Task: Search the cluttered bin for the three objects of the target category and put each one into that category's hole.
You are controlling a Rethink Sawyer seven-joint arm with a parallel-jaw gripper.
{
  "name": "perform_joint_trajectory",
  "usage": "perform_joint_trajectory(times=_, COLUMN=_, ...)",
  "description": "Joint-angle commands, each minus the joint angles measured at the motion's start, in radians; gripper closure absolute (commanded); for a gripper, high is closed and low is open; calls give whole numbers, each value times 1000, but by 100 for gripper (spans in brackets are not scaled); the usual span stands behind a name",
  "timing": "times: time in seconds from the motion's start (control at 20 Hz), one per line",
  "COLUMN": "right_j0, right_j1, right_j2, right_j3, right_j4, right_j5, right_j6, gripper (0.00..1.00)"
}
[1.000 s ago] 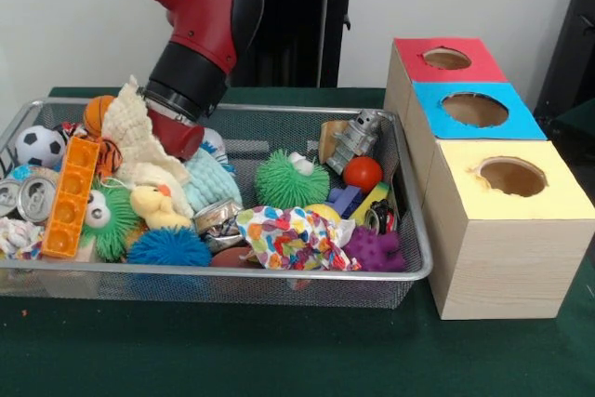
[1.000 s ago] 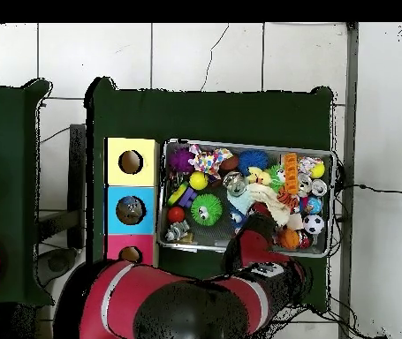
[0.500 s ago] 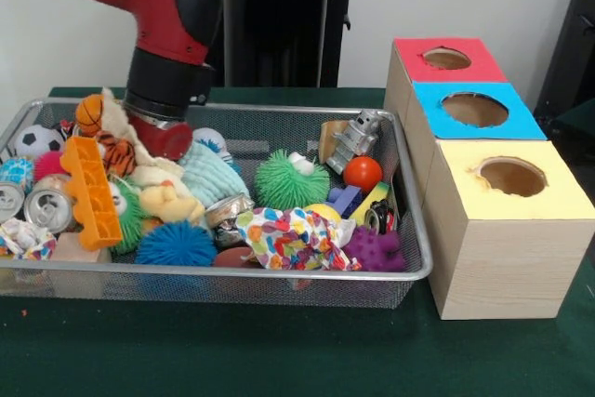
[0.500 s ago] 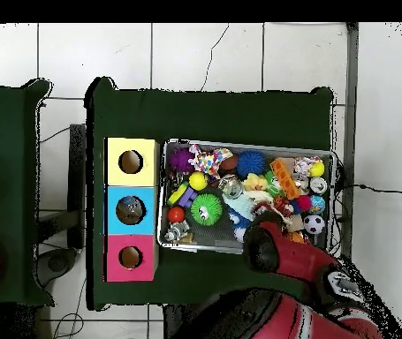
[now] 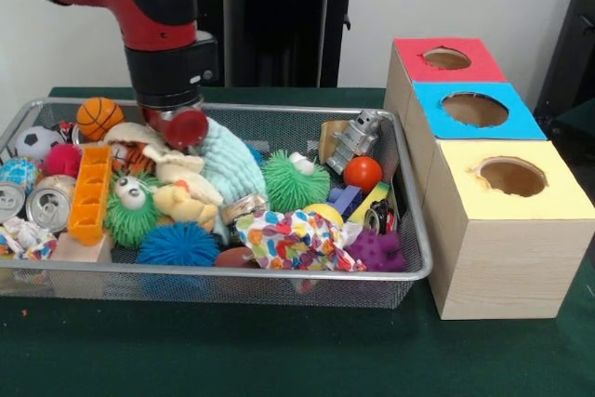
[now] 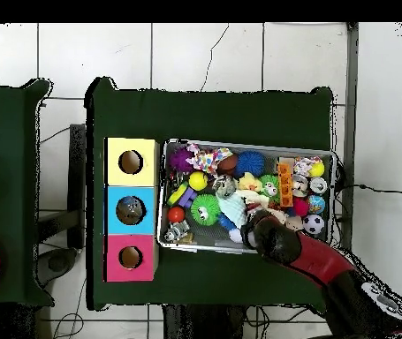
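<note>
Front view shows the bin [image 5: 279, 278] on the left of the table, just beside three boxes [image 5: 483, 165] with red, blue and yellow tops, and it is full of toys, balls and cans — so the job looks like it is only at the searching part, with nothing seen going into a hole yet. The arm's gripper [image 5: 177, 125] is low over the left-centre of the pile, by a light blue cloth [image 5: 228, 163], but I cannot tell if it is open, closed or holding anything. The table [image 5: 279, 350] has a dark green cover, there is a pale wall behind — and the floor has big white tiles.
</note>
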Motion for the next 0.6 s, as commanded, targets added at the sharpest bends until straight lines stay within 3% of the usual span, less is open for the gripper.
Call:
perform_joint_trajectory(times=0.05, right_j0=-31, right_j1=80, right_j2=275, right_j3=194, right_j4=7, right_j5=162, right_j6=-27, gripper=0)
perform_joint_trajectory(times=0.25, right_j0=36, right_j1=52, right_j2=228, right_j3=169, right_j4=-92, right_j5=48, right_j6=-46, gripper=0)
perform_joint_trajectory(times=0.45, right_j0=285, right_j1=-6, right_j2=-40, right_j3=44, right_j4=-236, right_j5=-179, right_j6=-30, gripper=0)
perform_joint_trajectory(times=0.6, right_j0=347, right_j1=31, right_j2=-127, right_j3=-27, right_j4=-286, right_j5=-282, right_j6=-46, gripper=0)
